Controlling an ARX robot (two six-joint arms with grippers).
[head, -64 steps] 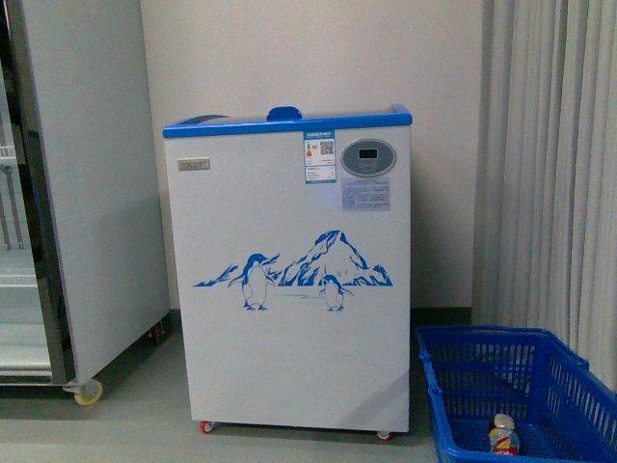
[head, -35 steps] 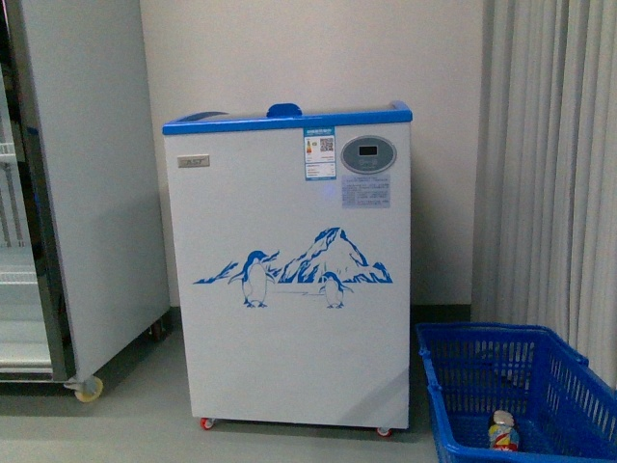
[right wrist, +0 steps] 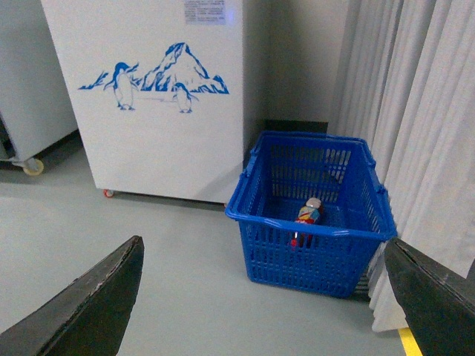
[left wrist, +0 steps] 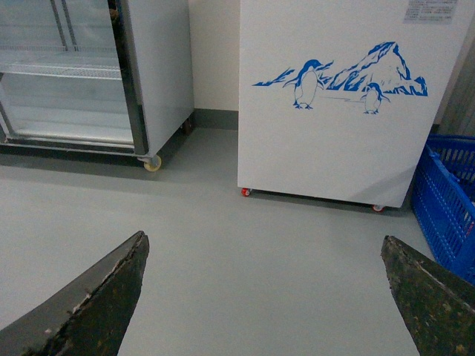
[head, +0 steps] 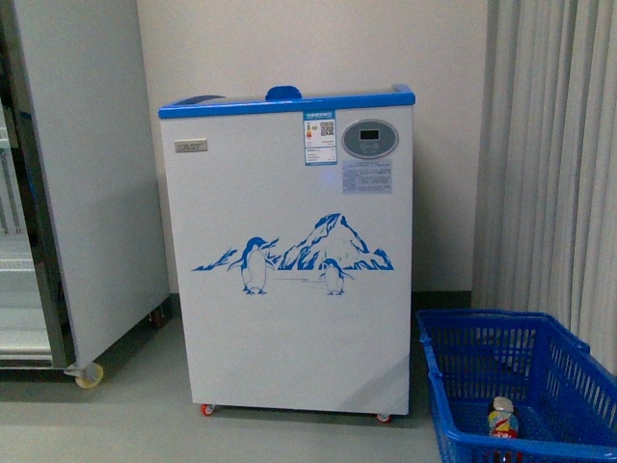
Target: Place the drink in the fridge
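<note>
Grey floor, a pale wall, a curtain [head: 549, 164] on the right. The fridge [head: 289, 260] stands against the wall on its small red wheels, with a tall grey cabinet [head: 87, 193] to its left. The drink [head: 501, 421] is still down in the blue basket [head: 482, 320], which sits on the floor just right of the fridge. I read this as the approach: nothing is picked up yet.

The left jaws are wide apart and empty over bare floor. The right jaws are wide apart too, with the basket ahead of them but well off.

Next I'd bring the right arm down into the basket and close on the bottle below its cap, keeping clear of the mesh walls. From here I cannot tell whether the fridge's lid is slid open.

Compared with a moment ago, everything in the front view sits a little higher, so the camera has shifted. The bottle hasn't moved in the basket.
</note>
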